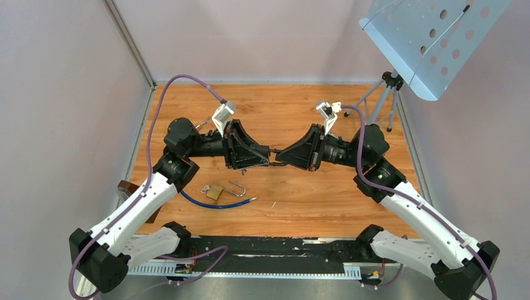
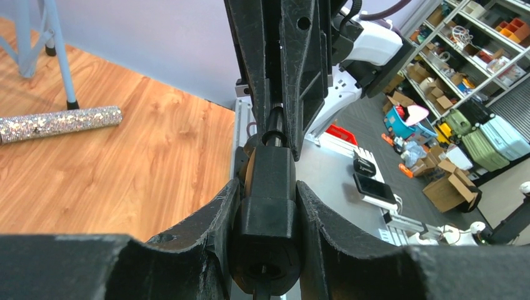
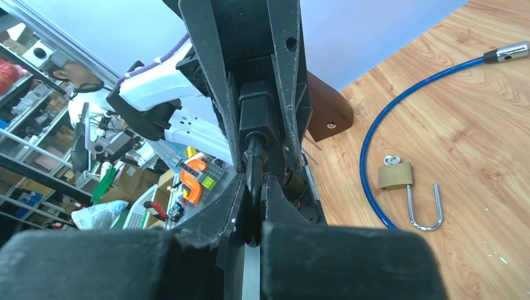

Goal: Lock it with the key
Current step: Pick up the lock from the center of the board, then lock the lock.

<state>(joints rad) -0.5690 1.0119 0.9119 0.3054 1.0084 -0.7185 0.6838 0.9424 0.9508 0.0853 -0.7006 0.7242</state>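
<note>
Padlock (image 1: 214, 191), shackle open, beside blue cable (image 1: 212, 204); left hand (image 1: 269, 157) tight on black barrel, right hand (image 1: 286, 155) tight on its thin black rod.

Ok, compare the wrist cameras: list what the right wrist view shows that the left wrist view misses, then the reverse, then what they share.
Only the right wrist view: the brass padlock lying on the table with its shackle open, the blue cable curving past it, and a brown block.
Only the left wrist view: a glittery silver stick and the tripod leg.
Both: the black part, gripped by the left gripper and the right gripper from opposite ends.
</note>
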